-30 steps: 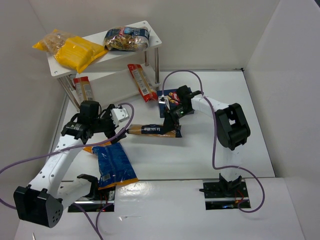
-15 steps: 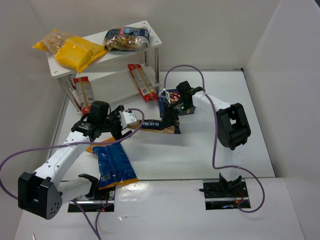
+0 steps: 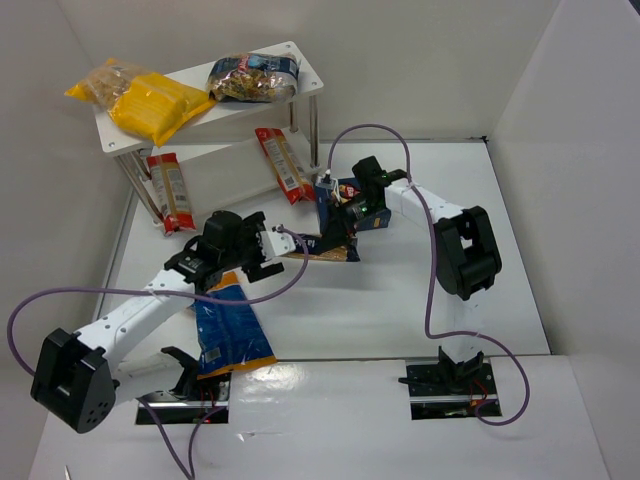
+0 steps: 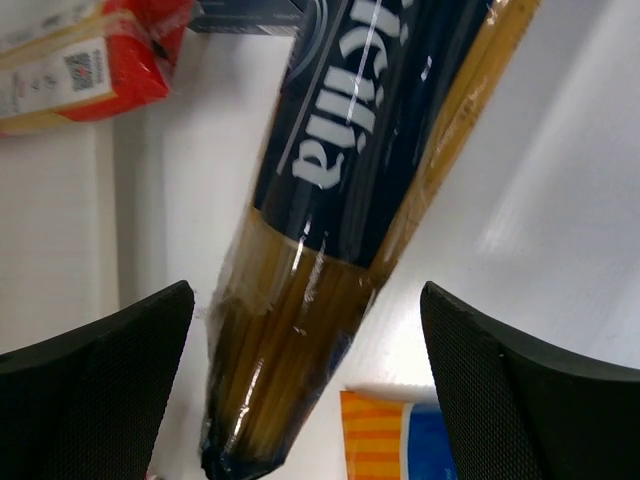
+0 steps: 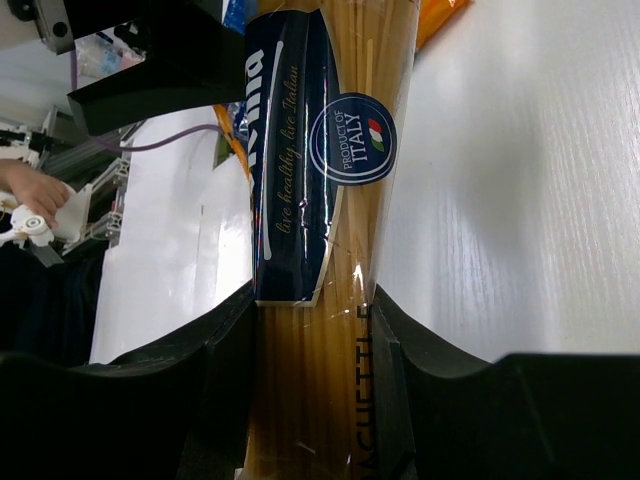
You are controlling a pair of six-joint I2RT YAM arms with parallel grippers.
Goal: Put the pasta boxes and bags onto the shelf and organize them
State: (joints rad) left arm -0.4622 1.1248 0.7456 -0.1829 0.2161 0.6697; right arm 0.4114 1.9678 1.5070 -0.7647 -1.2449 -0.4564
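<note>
The long golden spaghetti pack (image 3: pixel 312 253) with a dark-blue label spans the gap between both arms. My right gripper (image 3: pixel 338 228) is shut on its right end; in the right wrist view the pack (image 5: pixel 320 200) sits pinched between the black fingers (image 5: pixel 225 390). My left gripper (image 3: pixel 285 243) is open at the pack's left end; the left wrist view shows the golden end (image 4: pixel 290 370) between wide-apart pads (image 4: pixel 90 380), touching neither. The dark-blue pasta box (image 3: pixel 350 193) lies partly hidden under the right arm. The white shelf (image 3: pixel 305 62) stands at the back left.
Yellow bags (image 3: pixel 155 105) and a dark bag (image 3: pixel 252 77) lie on the shelf's top tier. Two red-and-white packs (image 3: pixel 168 188) (image 3: pixel 283 165) rest on the lower tier. A wide blue bag with an orange end (image 3: pixel 232 330) lies under the left arm. White walls enclose the table.
My left arm has swung right until its open fingers straddle the spaghetti pack's left end. The right gripper has drawn back a little, holding the pack's right end.
</note>
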